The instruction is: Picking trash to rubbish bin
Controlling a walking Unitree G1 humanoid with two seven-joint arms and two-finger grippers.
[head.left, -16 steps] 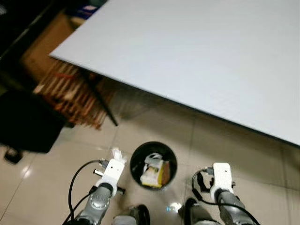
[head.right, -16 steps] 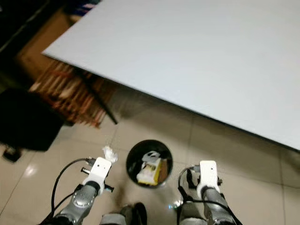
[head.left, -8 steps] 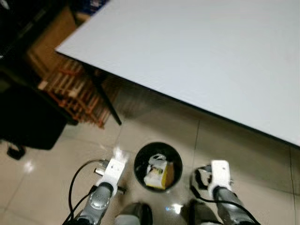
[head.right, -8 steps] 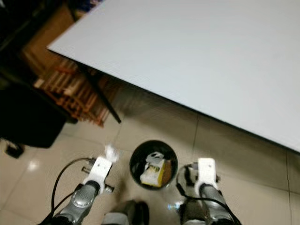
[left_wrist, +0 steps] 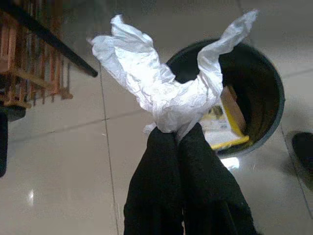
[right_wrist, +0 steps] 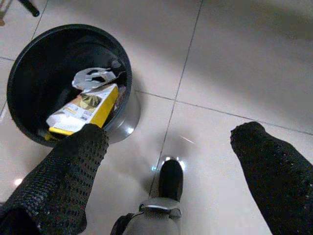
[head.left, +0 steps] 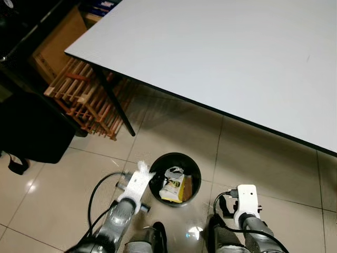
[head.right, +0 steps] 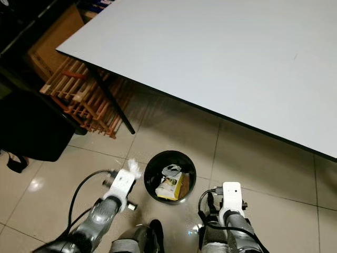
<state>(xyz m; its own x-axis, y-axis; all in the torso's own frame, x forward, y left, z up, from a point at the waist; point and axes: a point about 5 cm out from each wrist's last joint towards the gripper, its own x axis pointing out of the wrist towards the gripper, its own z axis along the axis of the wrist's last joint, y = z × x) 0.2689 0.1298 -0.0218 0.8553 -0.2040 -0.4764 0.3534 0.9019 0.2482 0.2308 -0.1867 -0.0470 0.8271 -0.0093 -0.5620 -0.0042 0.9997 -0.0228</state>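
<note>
Where its two black fingers press together on a crumpled white tissue-like wad of trash (left_wrist: 164, 93), the left pincer (left_wrist: 177, 139) hangs just at the near-left rim of the round black plastic rubbish bin (head.left: 195, 167), the wad reaching over the rim. In the bin lie a yellow and white cardboard packet (right_wrist: 84, 109) and a scrap of crumpled silvery-white wrapper (right_wrist: 95, 77); the packet carries small print, too fine to read. The right pincer (right_wrist: 171, 161) hangs with its netted black fingers (right_wrist: 73, 166) spread well apart and holding nothing, over the pale glossy floor tiles (head.left: 253, 158) just right of the bin. The robot's dark feet (head.left: 152, 237) are cut off at the near edge. Farther off, the large white tabletop (head.left: 226, 58) stands on a thin black slanted leg (head.left: 113, 103), bare of writing. Left of that leg a reddish-brown wooden slatted rack (head.left: 79, 97) lies partly under the tabletop, with a brown cardboard box (head.left: 55, 42) beyond it. A black bulky shape (head.left: 29, 129) at far left is too dark to make out.
</note>
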